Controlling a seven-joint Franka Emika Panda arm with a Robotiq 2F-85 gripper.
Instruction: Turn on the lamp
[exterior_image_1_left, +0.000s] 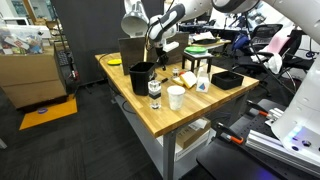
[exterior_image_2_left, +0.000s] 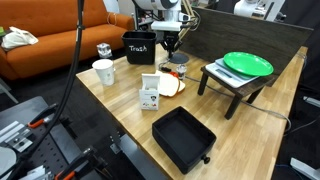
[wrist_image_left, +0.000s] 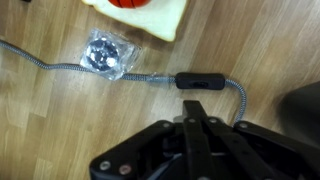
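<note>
The lamp stands at the table's far side, its silver-grey dome shade high above the tabletop. In the wrist view its braided cord runs across the wood with a black inline switch on it. My gripper is shut and empty. Its joined fingertips point at the switch and hover well above it; they do not touch it. In both exterior views the gripper hangs low over the table near the black bin. The lamp shade is out of frame in the exterior view with the orange sofa.
A black "Trash" bin, a white cup, a small box, a black tray and a green plate on a black stand share the table. A small clear object and a slice of bread lie near the cord.
</note>
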